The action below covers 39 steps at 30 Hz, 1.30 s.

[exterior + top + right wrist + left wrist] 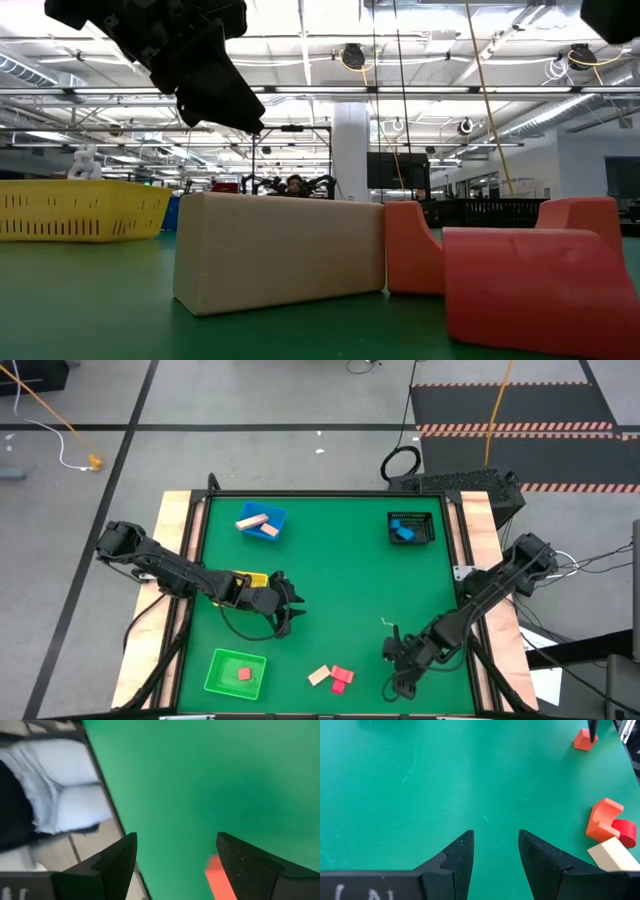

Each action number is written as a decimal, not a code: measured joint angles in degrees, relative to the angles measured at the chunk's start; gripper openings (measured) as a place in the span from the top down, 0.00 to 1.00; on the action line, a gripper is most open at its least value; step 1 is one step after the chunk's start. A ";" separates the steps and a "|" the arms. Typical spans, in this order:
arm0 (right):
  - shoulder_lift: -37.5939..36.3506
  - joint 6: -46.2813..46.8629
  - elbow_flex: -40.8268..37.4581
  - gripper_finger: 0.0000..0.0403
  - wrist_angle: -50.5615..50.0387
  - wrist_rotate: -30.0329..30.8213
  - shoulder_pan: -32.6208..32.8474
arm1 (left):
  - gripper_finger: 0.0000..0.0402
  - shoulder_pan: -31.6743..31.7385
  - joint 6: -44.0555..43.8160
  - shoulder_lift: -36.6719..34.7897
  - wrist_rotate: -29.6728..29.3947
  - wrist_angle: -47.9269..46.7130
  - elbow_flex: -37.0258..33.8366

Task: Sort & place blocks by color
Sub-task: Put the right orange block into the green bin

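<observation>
A green worktop [330, 580] with pale wooden side edges stands on a grey floor in a bright hall with ceiling lights. On it sit a blue tray [262, 521] holding two tan and pink blocks, a black mesh basket [411, 528] with two blue blocks, and a green tray [236, 672] with one red block [244, 674]. A tan block [319, 676] and red blocks [341, 678] lie at the near edge. The left claw [290, 610] hovers empty, fingers parted. The right claw [393, 655] hangs wide open beside those blocks.
</observation>
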 joint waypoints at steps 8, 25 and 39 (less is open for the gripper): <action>0.00 -11.98 0.02 0.35 2.21 0.49 1.48 | 0.61 -0.05 -0.11 0.00 0.00 -0.04 0.00; 0.00 -16.09 0.02 0.35 -9.02 5.00 3.77 | 0.61 -0.07 0.11 0.00 0.00 -0.40 0.00; 4.03 -16.01 0.02 0.35 -9.94 7.56 6.70 | 0.61 -0.07 0.13 0.00 0.00 -0.65 0.00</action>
